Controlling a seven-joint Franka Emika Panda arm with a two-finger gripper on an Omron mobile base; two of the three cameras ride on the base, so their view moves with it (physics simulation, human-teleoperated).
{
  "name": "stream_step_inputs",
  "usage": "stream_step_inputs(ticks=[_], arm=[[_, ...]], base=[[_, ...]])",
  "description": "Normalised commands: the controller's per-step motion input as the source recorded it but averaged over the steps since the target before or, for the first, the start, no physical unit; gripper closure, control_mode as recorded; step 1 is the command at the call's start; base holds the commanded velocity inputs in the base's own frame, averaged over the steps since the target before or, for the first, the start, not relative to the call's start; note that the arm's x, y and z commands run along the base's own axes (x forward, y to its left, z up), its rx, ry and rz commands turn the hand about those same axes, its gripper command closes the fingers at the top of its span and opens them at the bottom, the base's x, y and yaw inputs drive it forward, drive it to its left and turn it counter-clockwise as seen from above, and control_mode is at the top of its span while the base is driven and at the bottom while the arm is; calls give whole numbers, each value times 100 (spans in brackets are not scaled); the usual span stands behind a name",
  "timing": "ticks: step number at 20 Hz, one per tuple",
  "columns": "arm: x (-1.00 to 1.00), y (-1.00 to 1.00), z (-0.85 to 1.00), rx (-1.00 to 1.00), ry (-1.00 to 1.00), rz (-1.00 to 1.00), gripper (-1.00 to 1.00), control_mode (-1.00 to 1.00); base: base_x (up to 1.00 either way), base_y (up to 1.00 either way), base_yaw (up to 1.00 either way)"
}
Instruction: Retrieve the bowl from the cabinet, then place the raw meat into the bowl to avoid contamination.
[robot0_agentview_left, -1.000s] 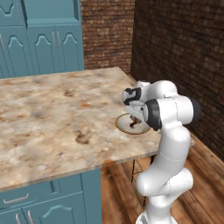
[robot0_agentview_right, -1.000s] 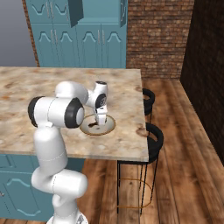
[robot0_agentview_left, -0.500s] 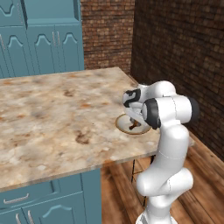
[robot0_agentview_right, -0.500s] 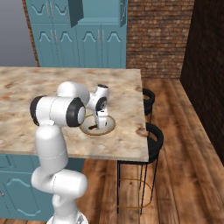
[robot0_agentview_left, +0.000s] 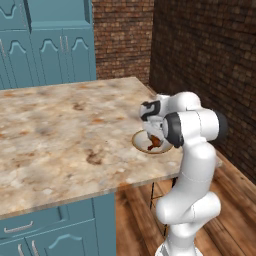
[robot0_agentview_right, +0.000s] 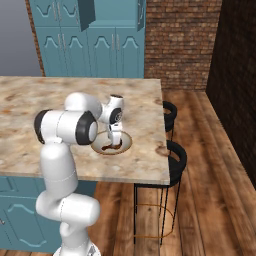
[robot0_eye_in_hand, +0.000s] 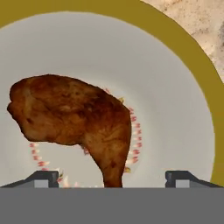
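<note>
Raw meat (robot0_eye_in_hand: 76, 118) lay inside bowl (robot0_eye_in_hand: 175, 87).
Gripper (robot0_eye_in_hand: 111, 177) spread wide above bowl, released, grasping nothing.

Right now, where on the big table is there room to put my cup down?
Most of the marble counter is bare: the wide stretch between the bowl and the cabinet side, and the far corner by the brick wall. It is crowded at the near edge, where the gripper hangs over the raw meat in the bowl.
</note>
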Motion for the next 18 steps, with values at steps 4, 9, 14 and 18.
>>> stream_step_inputs(ticks=[4, 9, 14, 18], arm=[[-1, 3, 48, -14, 7, 0, -100, -100], [-22, 0, 48, -10, 3, -1, -100, -100], [-71, 0, 34, 2, -4, 0, -100, -100], [-83, 0, 30, 6, -9, 0, -100, -100]], base=[[0, 0, 0], [0, 0, 0], [0, 0, 0], [0, 0, 0]])
